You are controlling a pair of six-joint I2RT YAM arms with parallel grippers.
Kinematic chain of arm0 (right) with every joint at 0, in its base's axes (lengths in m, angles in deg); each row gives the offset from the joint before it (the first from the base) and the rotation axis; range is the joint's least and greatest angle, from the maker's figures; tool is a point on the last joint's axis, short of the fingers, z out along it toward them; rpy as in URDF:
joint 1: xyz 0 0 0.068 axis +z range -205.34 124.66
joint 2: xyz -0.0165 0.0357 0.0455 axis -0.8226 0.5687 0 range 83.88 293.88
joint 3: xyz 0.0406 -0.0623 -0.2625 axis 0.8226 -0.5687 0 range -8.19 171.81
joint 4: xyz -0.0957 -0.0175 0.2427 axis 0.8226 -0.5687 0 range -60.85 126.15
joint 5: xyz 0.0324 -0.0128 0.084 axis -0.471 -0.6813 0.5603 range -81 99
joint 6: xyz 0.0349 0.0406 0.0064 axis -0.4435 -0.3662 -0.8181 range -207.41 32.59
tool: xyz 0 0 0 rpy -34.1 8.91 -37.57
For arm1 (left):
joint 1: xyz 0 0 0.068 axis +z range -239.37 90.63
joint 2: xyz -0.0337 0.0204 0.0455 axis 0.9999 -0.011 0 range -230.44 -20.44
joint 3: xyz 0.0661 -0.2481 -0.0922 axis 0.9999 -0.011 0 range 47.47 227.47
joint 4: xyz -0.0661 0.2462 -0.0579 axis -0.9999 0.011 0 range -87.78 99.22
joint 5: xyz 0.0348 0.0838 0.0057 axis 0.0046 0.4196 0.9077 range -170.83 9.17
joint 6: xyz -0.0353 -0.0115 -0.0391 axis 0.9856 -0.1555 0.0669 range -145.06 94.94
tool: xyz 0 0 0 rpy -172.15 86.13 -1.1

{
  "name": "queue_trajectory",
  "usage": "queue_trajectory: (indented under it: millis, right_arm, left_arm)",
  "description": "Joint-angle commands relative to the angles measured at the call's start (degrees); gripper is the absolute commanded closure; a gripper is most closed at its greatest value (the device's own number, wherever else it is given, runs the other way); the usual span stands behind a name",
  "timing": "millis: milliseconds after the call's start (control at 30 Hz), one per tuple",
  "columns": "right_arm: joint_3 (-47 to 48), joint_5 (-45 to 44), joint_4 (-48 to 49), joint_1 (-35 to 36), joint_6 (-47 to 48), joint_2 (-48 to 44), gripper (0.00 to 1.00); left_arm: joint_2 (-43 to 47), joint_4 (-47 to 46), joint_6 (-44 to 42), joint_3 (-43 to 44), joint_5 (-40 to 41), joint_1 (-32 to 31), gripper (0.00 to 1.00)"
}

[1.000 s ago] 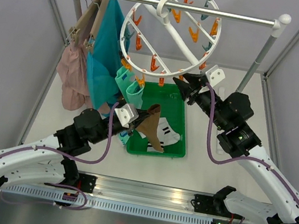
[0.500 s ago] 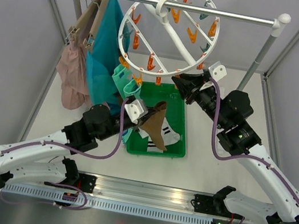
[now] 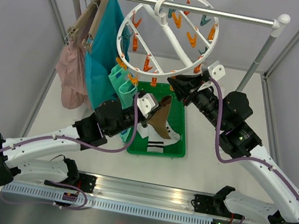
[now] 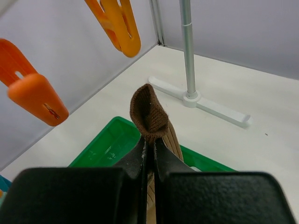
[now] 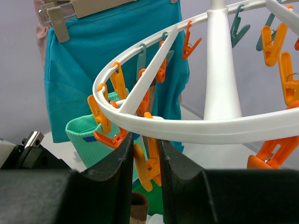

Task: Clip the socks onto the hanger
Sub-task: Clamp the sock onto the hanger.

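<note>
The round white hanger (image 3: 172, 32) hangs by its hook from the rail, with orange and teal pegs around its ring. Mint socks (image 3: 122, 84) hang clipped at its lower left. My left gripper (image 3: 157, 109) is shut on a brown sock (image 3: 162, 120) and holds it up just below the ring's lower rim; in the left wrist view the sock's cuff (image 4: 149, 114) sticks up from the gripper (image 4: 149, 144). My right gripper (image 3: 175, 86) is shut on an orange peg (image 5: 150, 165) under the ring (image 5: 187, 128). The right wrist view shows this gripper (image 5: 144, 154) with the brown cuff (image 5: 138, 205) right beneath it.
A green bin (image 3: 182, 109) under the hanger holds white socks with black stripes (image 3: 159, 141). A large teal garment (image 3: 105, 52) and a pink-beige garment (image 3: 71, 78) hang on tan hangers at the rail's left. The rack's post and foot (image 4: 201, 100) stand at the right.
My left arm has carried the brown sock to the right and toward the back, to just under the ring. My right gripper has shifted left with the peg, and the hanger has swung with it.
</note>
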Motion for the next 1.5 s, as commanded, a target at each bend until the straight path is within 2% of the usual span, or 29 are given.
queue_trajectory:
  millis: [0,1000,1467]
  right_arm:
    - [2.04,-1.03,-1.04,0.68,-1.14,0.41,1.0]
    - [3.1,-2.01,-3.33,1.12,-0.44,0.84,1.0]
    - [3.1,-1.92,-3.51,1.21,-0.52,1.2,1.0]
  left_arm:
    - [0.05,-4.02,0.36,3.67,0.87,0.27,0.98]
    - [-2.24,-4.98,-0.43,7.19,0.17,0.54,0.98]
    - [-2.24,-7.0,0.28,6.93,2.37,1.07,0.98]
